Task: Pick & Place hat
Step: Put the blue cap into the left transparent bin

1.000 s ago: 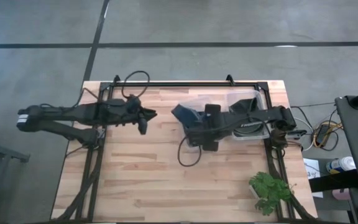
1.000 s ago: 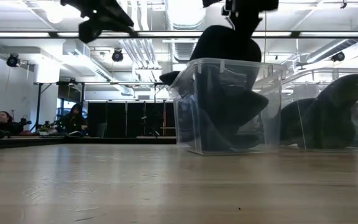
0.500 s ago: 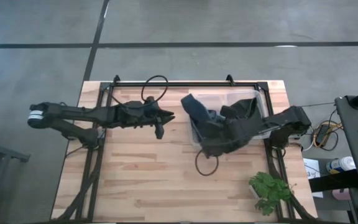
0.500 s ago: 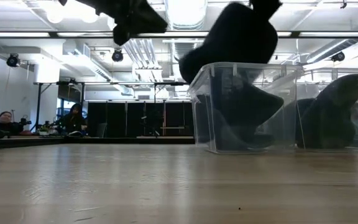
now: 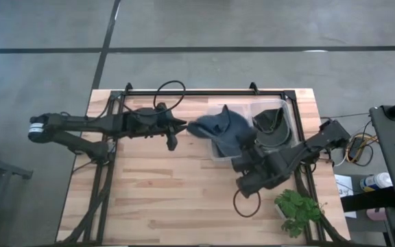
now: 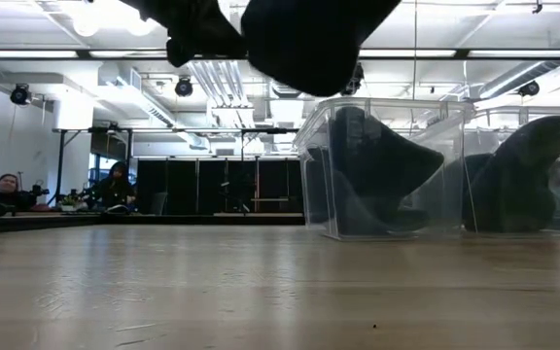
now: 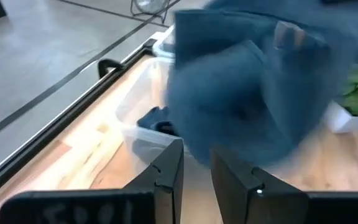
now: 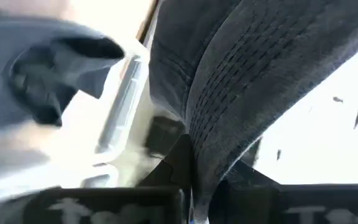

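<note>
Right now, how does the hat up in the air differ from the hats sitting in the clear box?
The raised hat hangs above the table, gripped by the right gripper; the hats in the clear box rest inside its walls. The raised hat droops crumpled; the boxed ones lean propped together. All are dark cloth.

The hat [image 7: 253, 81] is motion-blurred; the low view crops its top

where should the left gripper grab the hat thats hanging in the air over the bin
Probably the brim edge of the blue hat, the flap pointing toward the left gripper, approached level from that side. It is thin enough for the fingers, while the right gripper holds the brim's far edge above the clear bin.
</note>
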Tool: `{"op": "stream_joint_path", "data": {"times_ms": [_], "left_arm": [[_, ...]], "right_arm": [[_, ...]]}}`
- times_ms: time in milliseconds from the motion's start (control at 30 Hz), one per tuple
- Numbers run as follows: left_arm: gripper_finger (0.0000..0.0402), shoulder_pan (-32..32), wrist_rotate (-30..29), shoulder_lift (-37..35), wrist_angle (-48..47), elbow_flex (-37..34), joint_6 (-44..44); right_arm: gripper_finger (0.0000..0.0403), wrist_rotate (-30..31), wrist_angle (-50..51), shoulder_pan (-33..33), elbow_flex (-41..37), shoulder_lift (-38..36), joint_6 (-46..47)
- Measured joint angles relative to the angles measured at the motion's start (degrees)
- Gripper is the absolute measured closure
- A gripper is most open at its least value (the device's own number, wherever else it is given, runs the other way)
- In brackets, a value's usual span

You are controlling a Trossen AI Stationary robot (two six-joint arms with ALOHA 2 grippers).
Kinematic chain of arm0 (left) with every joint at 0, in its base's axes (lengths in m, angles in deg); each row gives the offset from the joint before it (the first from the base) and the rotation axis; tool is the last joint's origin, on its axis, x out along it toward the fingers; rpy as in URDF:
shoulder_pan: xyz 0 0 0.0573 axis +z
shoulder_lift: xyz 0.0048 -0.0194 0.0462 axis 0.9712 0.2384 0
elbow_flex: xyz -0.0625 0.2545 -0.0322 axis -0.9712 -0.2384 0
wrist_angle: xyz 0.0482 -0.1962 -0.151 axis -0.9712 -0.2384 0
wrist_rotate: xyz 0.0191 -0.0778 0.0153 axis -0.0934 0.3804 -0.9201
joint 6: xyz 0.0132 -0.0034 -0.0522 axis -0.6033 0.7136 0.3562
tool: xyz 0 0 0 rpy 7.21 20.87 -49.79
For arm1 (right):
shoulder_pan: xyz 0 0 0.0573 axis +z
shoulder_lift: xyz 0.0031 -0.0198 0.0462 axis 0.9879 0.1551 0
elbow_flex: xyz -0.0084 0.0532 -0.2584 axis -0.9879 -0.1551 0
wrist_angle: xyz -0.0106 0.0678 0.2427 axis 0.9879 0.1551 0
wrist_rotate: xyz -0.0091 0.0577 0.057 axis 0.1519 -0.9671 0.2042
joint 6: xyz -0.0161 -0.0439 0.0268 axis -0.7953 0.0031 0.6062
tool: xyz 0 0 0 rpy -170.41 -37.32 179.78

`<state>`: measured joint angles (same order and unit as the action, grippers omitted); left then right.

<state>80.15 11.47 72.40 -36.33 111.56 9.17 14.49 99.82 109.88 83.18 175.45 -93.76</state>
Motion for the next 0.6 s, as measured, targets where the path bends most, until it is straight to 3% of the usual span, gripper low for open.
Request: {"op": "stream_joint_path", "data": {"times_ms": [133, 300, 600], "left_arm": [[0.0328, 0.4, -0.3, -0.2, -0.4, 0.0, -1.9], [0.0328, 0.4, 0.8, -1.0, -2.5, 0.0, -4.6], [0.0328, 0.3, 16.4, 1.1, 3.2, 0.0, 0.1]], "right_arm": [[0.039, 0.4, 0.0, 0.9, -1.9, 0.6, -8.2], [0.039, 7.2, -0.1, 3.1, -4.2, 0.4, -17.6], [0.039, 4.5, -9.1, 4.4, -3.1, 0.6, -28.5]]}}
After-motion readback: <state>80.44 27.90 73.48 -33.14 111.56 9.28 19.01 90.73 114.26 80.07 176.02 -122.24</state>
